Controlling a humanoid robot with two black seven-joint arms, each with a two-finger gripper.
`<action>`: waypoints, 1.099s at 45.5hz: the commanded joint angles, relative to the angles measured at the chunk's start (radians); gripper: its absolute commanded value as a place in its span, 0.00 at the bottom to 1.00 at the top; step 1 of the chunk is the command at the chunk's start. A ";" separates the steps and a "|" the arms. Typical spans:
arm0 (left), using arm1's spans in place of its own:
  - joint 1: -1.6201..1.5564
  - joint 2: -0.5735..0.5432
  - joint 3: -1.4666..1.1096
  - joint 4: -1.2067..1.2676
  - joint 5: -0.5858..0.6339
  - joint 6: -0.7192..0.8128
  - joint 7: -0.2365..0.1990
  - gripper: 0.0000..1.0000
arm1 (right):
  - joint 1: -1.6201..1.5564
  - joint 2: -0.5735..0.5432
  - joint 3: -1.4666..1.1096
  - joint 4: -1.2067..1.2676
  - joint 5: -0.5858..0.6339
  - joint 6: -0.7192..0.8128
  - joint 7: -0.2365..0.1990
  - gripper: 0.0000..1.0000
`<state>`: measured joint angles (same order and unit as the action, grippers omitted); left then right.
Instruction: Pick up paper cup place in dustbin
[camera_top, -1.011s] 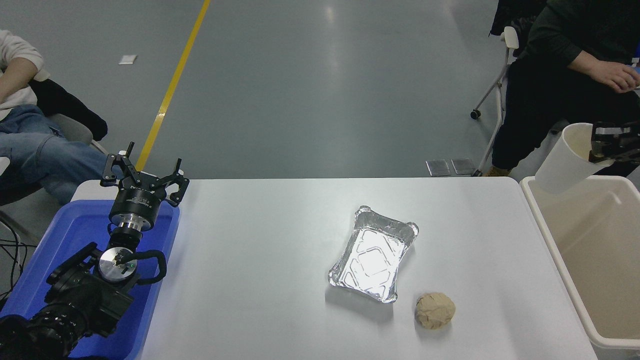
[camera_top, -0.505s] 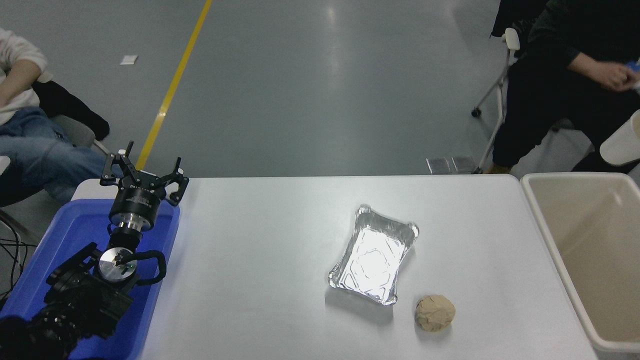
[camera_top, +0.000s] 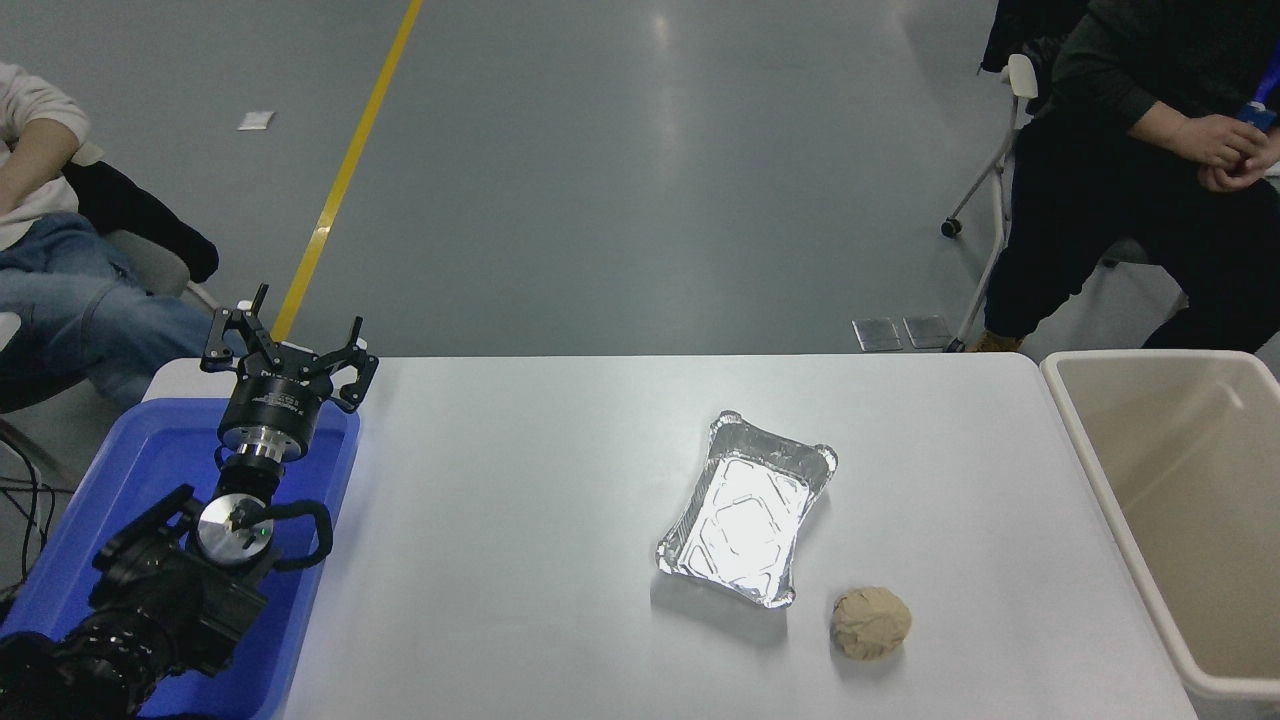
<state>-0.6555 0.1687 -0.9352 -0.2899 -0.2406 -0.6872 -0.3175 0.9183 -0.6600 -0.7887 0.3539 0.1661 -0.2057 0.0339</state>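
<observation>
The left arm (camera_top: 170, 590) is black with a silver wrist disc, looping cable and thin black fingers (camera_top: 232, 335).

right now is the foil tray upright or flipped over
Upright. The foil tray sits open side up on the white table, its shiny embossed floor and raised rim showing, with nothing inside, just beyond the tan paper ball.

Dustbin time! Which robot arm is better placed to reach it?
Probably the right: the dustbin stands at the right end of the table, that arm's side, though the arm is out of view. The left gripper is parked open over the blue tray, far across.
</observation>
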 joint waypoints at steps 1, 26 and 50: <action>0.000 0.000 -0.001 0.000 0.000 0.000 0.000 0.99 | -0.213 0.138 0.140 -0.190 0.009 -0.058 0.000 0.00; -0.001 0.000 0.001 0.000 0.000 0.000 0.000 0.99 | -0.260 0.181 0.160 -0.205 0.004 -0.080 0.000 0.00; -0.001 0.000 0.001 0.000 0.000 0.000 0.000 0.99 | -0.193 0.162 0.194 -0.142 0.001 -0.066 0.001 1.00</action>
<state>-0.6556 0.1687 -0.9352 -0.2899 -0.2409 -0.6874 -0.3175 0.6767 -0.4873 -0.6015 0.1628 0.1686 -0.2823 0.0351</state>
